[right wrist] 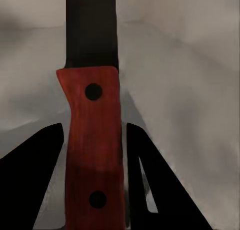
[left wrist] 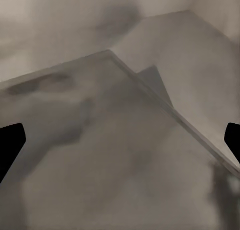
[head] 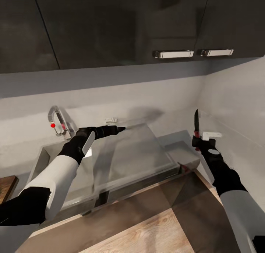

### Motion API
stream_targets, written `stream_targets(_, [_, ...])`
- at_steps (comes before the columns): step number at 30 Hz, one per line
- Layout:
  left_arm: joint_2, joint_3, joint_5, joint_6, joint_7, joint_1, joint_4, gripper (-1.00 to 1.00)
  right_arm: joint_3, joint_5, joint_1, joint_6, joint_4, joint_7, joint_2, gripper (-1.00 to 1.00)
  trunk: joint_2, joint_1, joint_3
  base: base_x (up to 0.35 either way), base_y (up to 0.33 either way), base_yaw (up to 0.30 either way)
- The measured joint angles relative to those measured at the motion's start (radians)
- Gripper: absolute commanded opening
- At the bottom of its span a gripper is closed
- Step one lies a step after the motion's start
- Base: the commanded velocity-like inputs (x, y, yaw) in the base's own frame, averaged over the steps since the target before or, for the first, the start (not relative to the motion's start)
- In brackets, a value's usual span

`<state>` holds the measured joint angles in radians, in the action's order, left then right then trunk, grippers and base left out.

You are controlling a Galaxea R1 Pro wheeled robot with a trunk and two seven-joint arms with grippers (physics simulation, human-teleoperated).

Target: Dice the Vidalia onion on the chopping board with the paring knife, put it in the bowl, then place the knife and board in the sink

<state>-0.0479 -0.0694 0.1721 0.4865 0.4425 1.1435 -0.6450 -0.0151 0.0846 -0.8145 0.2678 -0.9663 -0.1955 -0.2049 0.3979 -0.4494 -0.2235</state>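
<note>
My right gripper [head: 198, 142] is shut on the red handle of the paring knife [head: 197, 125], holding it upright, blade up, above the right end of the sink's drainer [head: 182, 150]. In the right wrist view the red handle [right wrist: 93, 155] sits between the two dark fingers of the gripper [right wrist: 95, 130]. My left gripper [head: 120, 128] reaches over the grey steel sink [head: 136, 155], open and holding nothing; its fingertips [left wrist: 10, 145] stand wide apart above the steel [left wrist: 125, 160]. A brown corner of the chopping board [head: 6, 186] shows on the countertop [head: 22, 159]. The Vidalia onion and the bowl are out of view.
The chrome tap [head: 59, 121] with its red knob [head: 53, 125] stands at the sink's back left. Dark wall cabinets [head: 110, 25] hang overhead, and a pale wall closes the corner at the right [head: 235, 98]. Wood floor [head: 147, 223] lies below the counter's front edge.
</note>
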Motion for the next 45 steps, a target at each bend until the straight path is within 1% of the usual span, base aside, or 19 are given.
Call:
stream_targets(1, [0.000, 0.000, 0.000, 0.000, 0.000, 0.000, 0.000, 1.00, 0.000, -0.003, 0.012, -0.028, 0.000, 0.039, 0.000, -1.00, 0.000, 0.000, 0.000, -0.044, 0.000, 0.000])
stream_targets(2, [0.000, 0.000, 0.000, 0.000, 0.000, 0.000, 0.000, 1.00, 0.000, -0.004, 0.016, -0.039, 0.000, 0.053, 0.000, -1.00, 0.000, 0.000, 0.000, -0.104, 0.000, 0.000])
stream_targets(4, [0.000, 0.000, 0.000, 0.000, 0.000, 0.000, 0.000, 1.00, 0.000, -0.007, 0.035, -0.095, 0.000, 0.107, 0.000, -1.00, 0.000, 0.000, 0.000, -0.199, 0.042, 0.000])
stream_targets(5, [0.000, 0.000, 0.000, 0.000, 0.000, 0.000, 0.000, 1.00, 0.000, -0.007, 0.043, -0.115, 0.000, 0.122, 0.000, -1.00, 0.000, 0.000, 0.000, -0.252, 0.091, 0.000])
stream_targets(6, [0.000, 0.000, 0.000, 0.000, 0.000, 0.000, 0.000, 1.00, 0.000, -0.008, 0.049, -0.132, 0.000, 0.132, 0.000, -1.00, 0.000, 0.000, 0.000, -0.271, 0.110, 0.000])
stream_targets(10, [0.000, 0.001, 0.000, 0.000, 0.000, 0.000, 0.000, 1.00, 0.000, -0.015, 0.058, -0.158, 0.000, 0.145, 0.000, -1.00, 0.000, -0.001, 0.000, -0.287, 0.137, 0.000])
stream_targets(11, [0.000, 0.001, 0.000, 0.000, 0.000, 0.000, 0.000, 1.00, 0.000, -0.026, 0.059, -0.161, 0.000, 0.146, 0.000, -1.00, 0.000, -0.001, 0.000, -0.224, 0.138, 0.000])
stream_targets(16, [0.005, 0.004, 0.000, 0.002, -0.001, 0.000, 0.000, 1.00, 0.000, -0.140, 0.060, -0.168, 0.000, 0.149, 0.000, -1.00, 0.000, 0.000, 0.000, -0.076, 0.049, 0.000])
stream_targets(17, [0.006, 0.004, 0.000, 0.002, -0.001, 0.000, -0.001, 1.00, 0.000, -0.144, 0.060, -0.168, 0.000, 0.149, 0.000, -1.00, 0.000, 0.000, 0.000, -0.017, 0.011, 0.000])
stream_targets(25, [0.015, 0.003, 0.000, 0.003, -0.001, 0.000, -0.001, 1.00, 0.001, -0.156, 0.060, -0.167, -0.002, 0.146, 0.000, -1.00, 0.000, 0.000, 0.000, -0.004, 0.003, 0.042])
stream_targets(45, [0.011, -0.003, -0.002, 0.007, 0.003, 0.000, -0.002, 1.00, 0.001, -0.156, 0.060, -0.166, -0.009, 0.144, 0.005, -1.00, 0.000, 0.000, 0.000, 0.000, 0.000, 0.257])
